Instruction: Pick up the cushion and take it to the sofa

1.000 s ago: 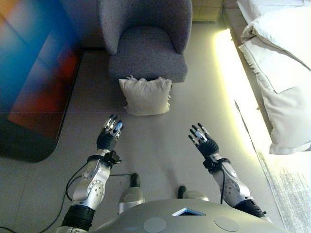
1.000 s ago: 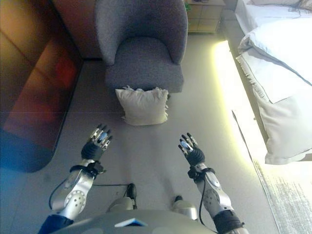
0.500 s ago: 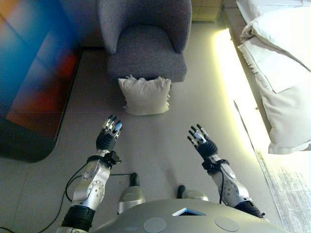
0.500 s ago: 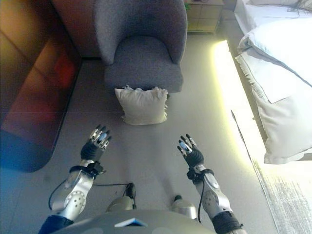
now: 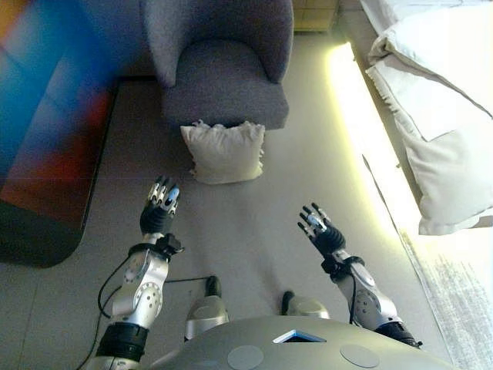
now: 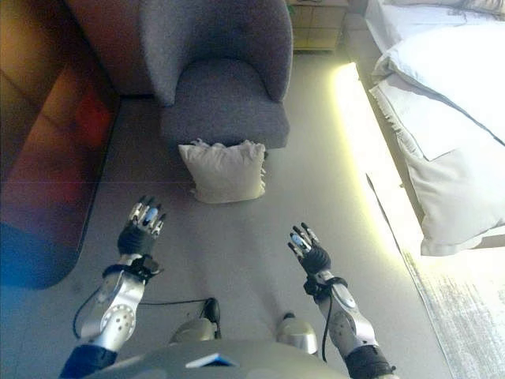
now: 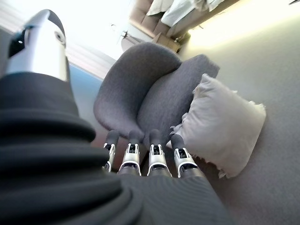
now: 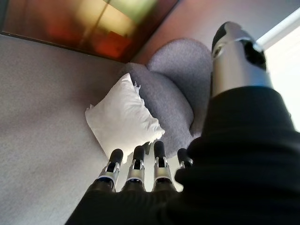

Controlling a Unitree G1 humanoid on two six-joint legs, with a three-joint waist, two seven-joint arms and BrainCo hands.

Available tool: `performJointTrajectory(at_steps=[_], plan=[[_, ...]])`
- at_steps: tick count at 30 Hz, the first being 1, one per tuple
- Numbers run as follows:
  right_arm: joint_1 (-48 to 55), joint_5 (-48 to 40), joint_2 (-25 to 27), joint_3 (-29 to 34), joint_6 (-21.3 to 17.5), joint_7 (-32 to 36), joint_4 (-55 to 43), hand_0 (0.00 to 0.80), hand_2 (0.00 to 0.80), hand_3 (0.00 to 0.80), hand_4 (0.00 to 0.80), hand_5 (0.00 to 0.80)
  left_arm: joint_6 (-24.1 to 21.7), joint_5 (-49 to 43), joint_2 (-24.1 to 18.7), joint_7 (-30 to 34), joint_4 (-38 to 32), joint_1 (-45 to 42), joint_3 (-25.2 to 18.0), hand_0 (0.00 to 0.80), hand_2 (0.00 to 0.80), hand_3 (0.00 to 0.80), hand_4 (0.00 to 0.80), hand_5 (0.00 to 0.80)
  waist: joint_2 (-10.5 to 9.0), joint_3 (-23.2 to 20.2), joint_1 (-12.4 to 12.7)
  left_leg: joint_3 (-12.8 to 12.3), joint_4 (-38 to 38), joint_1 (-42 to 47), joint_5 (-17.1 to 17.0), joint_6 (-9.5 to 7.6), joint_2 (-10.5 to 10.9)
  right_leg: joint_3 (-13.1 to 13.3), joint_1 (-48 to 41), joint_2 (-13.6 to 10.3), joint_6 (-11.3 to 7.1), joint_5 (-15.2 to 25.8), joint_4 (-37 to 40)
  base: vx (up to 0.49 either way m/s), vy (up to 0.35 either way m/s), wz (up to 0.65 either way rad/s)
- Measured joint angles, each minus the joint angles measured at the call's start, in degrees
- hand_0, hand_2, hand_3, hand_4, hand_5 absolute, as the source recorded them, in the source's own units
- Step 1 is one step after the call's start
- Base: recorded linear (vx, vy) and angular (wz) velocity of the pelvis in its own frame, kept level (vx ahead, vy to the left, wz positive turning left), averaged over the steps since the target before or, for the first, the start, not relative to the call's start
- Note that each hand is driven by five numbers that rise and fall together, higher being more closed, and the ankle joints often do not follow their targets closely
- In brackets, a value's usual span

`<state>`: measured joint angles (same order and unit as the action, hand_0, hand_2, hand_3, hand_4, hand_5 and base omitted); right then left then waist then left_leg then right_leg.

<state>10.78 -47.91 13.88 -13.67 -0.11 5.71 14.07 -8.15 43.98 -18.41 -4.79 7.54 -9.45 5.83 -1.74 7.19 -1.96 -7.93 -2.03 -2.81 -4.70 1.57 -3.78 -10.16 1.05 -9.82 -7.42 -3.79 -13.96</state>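
Observation:
A cream cushion with frilled edges stands on the grey floor, leaning against the front of a grey armchair. It also shows in the left wrist view and the right wrist view. My left hand is open and empty, held above the floor short of the cushion and to its left. My right hand is open and empty, further back and to the cushion's right. Neither hand touches the cushion.
A bed with white bedding runs along the right, with a lit strip at its base. A dark glossy cabinet stands on the left. A pale rug lies at the lower right.
The camera has shifted, so the whole scene sits further left. My left hand has moved left and slightly forward. My right hand has dropped back a little.

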Motion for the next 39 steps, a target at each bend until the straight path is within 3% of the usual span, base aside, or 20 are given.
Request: performJointTrajectory(at_steps=[1,2,4,5,6,7,9,10,12,14,20,22,24,27,30,32,34,35,37,39], plan=[[-0.2,0.0,-0.2,0.4,-0.5,-0.1,-0.3,0.000,0.000,0.000,0.000,0.000,0.0,0.0,0.5,0.0,0.8,1.6,0.0,0.000,0.000,0.000,0.000,0.000,0.03,1.3,-0.3,-0.1,6.0,-2.1,2.2,-2.54,0.7,0.3,3.3,-1.7,-0.01,0.0,-7.7,0.116,0.151,0.86],[0.5,0.0,0.7,0.9,-1.0,-0.3,-0.8,0.000,0.000,0.000,0.000,0.000,0.2,-0.1,1.4,0.2,1.4,2.1,0.0,0.000,0.000,0.000,0.000,0.000,0.97,2.1,-0.6,-0.3,13.1,-5.0,5.9,-2.85,1.0,1.5,5.2,-2.5,0.16,0.0,-14.9,0.157,0.092,0.91],[1.3,-0.1,0.2,0.8,-0.9,-1.1,0.3,0.000,0.000,0.000,0.000,0.000,0.3,-0.5,1.2,0.6,1.3,1.2,-0.3,0.000,0.000,0.000,0.000,0.000,2.46,1.8,-0.2,2.6,12.6,-4.6,6.7,-2.63,0.5,5.0,7.9,-1.2,3.05,2.7,-21.6,0.211,0.008,0.97],[1.8,-0.1,-0.6,0.9,-0.9,-1.3,0.4,0.000,0.000,0.000,0.000,0.000,0.5,-0.5,0.1,1.0,1.2,0.7,-0.4,0.000,0.000,0.000,0.000,0.000,2.24,1.1,-0.2,3.3,8.2,-4.2,6.9,-2.33,0.2,5.5,8.7,0.9,3.67,1.9,-20.2,0.267,-0.094,1.17],[2.8,-0.1,-2.5,1.9,-1.1,-1.4,0.1,0.000,0.000,0.000,0.000,0.000,0.7,-0.5,-2.1,1.5,0.7,0.7,-0.5,0.000,0.000,0.000,0.000,0.000,-0.57,0.1,-0.8,2.8,9.5,-4.1,9.2,-3.01,3.4,6.0,9.6,0.0,4.00,1.5,-15.6,0.290,-0.155,1.21],[3.5,-0.1,-2.8,2.3,-1.6,-1.4,-1.9,0.000,0.000,0.000,0.000,0.000,1.2,-0.5,-3.0,2.2,0.4,0.5,-1.4,0.000,0.000,0.000,0.000,0.000,-2.34,0.7,-1.0,-0.7,19.2,-4.6,11.2,-5.78,4.2,7.2,9.5,-0.7,1.15,-0.5,-12.5,0.308,-0.191,1.09],[4.0,-0.7,-2.4,2.1,-2.0,-1.4,-1.6,0.000,0.000,0.000,0.000,0.000,2.6,-0.6,-2.4,2.3,2.0,-0.2,-2.8,0.000,0.000,0.000,0.000,0.000,-2.76,1.0,-2.1,2.0,14.8,0.0,13.2,-6.26,5.5,9.2,9.0,0.7,0.56,-3.4,-7.8,0.318,-0.154,0.87],[4.9,-0.8,-1.5,2.1,-2.0,-1.4,-1.6,0.000,0.000,0.000,0.000,0.000,2.6,-0.6,-1.6,2.4,1.7,-0.6,-2.1,0.000,0.000,0.000,0.000,0.000,-1.58,1.0,-2.3,2.4,14.4,0.0,13.0,-5.96,4.2,9.4,10.0,2.4,0.02,-2.8,-3.9,0.338,-0.098,0.75],[5.3,-1.6,-1.5,2.0,-2.0,-1.5,-1.7,0.000,0.000,0.000,0.000,0.000,2.6,-0.6,-2.5,2.5,1.1,-1.5,0.0,0.000,0.000,0.000,0.000,0.000,-2.74,0.5,-3.3,2.1,12.2,0.3,11.9,-5.78,4.3,9.8,12.5,1.1,-3.78,1.4,6.7,0.349,-0.062,0.60],[5.0,-2.8,-1.5,2.1,-2.0,-1.5,-1.6,0.000,0.000,0.000,0.000,0.000,2.8,-0.6,-2.7,2.6,1.2,-3.2,1.6,0.000,0.000,0.000,0.000,0.000,-3.76,-0.1,-4.0,1.6,10.3,2.2,11.9,-5.44,4.4,9.1,14.3,0.4,-3.53,5.6,13.5,0.425,-0.062,0.16],[7.9,-3.6,-2.1,4.4,-2.1,-1.2,0.0,0.000,0.000,0.000,0.000,0.000,4.0,-0.6,-3.1,5.0,0.8,-4.4,3.1,0.000,0.000,0.000,0.000,0.000,-6.10,-2.1,-5.8,5.3,8.3,9.1,16.1,0.69,4.0,8.4,15.2,0.7,-3.12,9.3,11.8,0.500,-0.074,0.24],[7.6,-3.8,-1.6,5.9,-2.0,-1.2,2.2,0.000,0.000,0.000,0.000,0.000,4.5,-0.7,-2.5,5.1,-0.2,-4.7,4.6,0.000,0.000,0.000,0.000,0.000,-3.47,-1.5,-6.4,5.4,8.0,11.5,17.3,2.25,0.9,6.2,15.7,3.3,-3.01,9.5,6.8,0.521,-0.133,0.15],[6.5,-4.0,-0.6,6.3,-2.0,-1.1,2.2,0.000,0.000,0.000,0.000,0.000,5.2,-0.7,-1.9,4.9,-1.2,-5.2,4.7,0.000,0.000,0.000,0.000,0.000,-1.06,-1.5,-6.8,4.7,6.8,14.2,18.1,3.31,-1.2,4.0,16.7,5.0,-1.90,9.4,2.6,0.484,-0.130,-0.32],[4.3,-3.9,0.4,5.9,-1.8,-1.2,2.1,0.000,0.000,0.000,0.000,0.000,5.2,-0.7,-1.2,3.3,-2.0,-4.8,4.4,0.000,0.000,0.000,0.000,0.000,0.57,-2.0,-7.2,1.6,8.7,16.3,18.5,4.20,-3.3,0.9,17.5,6.8,3.37,6.0,-1.7,0.451,-0.179,-0.60],[3.2,-3.9,0.4,4.8,-0.7,-1.1,2.1,0.000,0.000,0.000,0.000,0.000,5.2,-0.6,-1.8,1.1,-2.1,-4.2,3.0,0.000,0.000,0.000,0.000,0.000,-0.25,-3.3,-8.0,-0.5,25.1,10.6,18.2,6.23,-5.3,0.0,16.2,8.3,6.44,3.2,-2.8,0.443,-0.243,-0.49],[2.9,-3.7,0.2,4.2,-0.9,-0.6,2.6,0.000,0.000,0.000,0.000,0.000,5.0,-0.4,-1.1,0.3,-2.1,-4.1,2.6,0.000,0.000,0.000,0.000,0.000,-0.74,-4.5,-6.9,-1.0,39.0,5.3,10.9,8.53,-7.2,0.5,13.6,9.4,9.45,3.0,-0.7,0.388,-0.088,-0.82],[1.7,-2.3,0.2,3.0,-1.7,-0.2,4.4,0.000,0.000,0.000,0.000,0.000,5.0,0.2,0.0,-0.4,-1.9,-2.5,3.2,0.000,0.000,0.000,0.000,0.000,-1.68,-4.8,-6.1,0.4,51.1,-1.0,2.2,5.81,-7.6,3.2,10.5,9.6,13.76,3.4,1.9,0.275,0.060,-0.68],[1.5,-2.2,0.3,3.0,-2.0,-0.2,4.5,0.000,0.000,0.000,0.000,0.000,5.0,0.6,0.5,-0.4,-2.0,-1.5,4.2,0.000,0.000,0.000,0.000,0.000,-1.94,-4.7,-5.8,0.7,54.3,-5.3,3.6,5.07,-7.3,3.8,9.7,9.2,13.87,3.5,3.1,0.251,0.137,-0.43],[0.9,-2.3,0.8,2.2,-2.2,-0.1,4.2,0.000,0.000,0.000,0.000,0.000,4.8,0.6,1.4,-0.7,-2.0,-0.5,4.4,0.000,0.000,0.000,0.000,0.000,-2.94,-4.0,-4.6,0.1,47.0,-9.1,6.0,3.20,-5.8,6.4,7.2,8.7,13.80,3.5,5.3,0.230,0.172,-0.54],[1.0,-2.3,1.4,1.8,-2.2,0.0,3.7,0.000,0.000,0.000,0.000,0.000,4.7,0.7,1.4,-1.6,-2.0,-1.1,4.1,0.000,0.000,0.000,0.000,0.000,-2.05,-3.6,-4.5,0.3,36.5,-10.5,6.0,3.19,-6.0,6.7,5.1,9.3,13.46,3.4,7.2,0.274,0.209,-0.63]])
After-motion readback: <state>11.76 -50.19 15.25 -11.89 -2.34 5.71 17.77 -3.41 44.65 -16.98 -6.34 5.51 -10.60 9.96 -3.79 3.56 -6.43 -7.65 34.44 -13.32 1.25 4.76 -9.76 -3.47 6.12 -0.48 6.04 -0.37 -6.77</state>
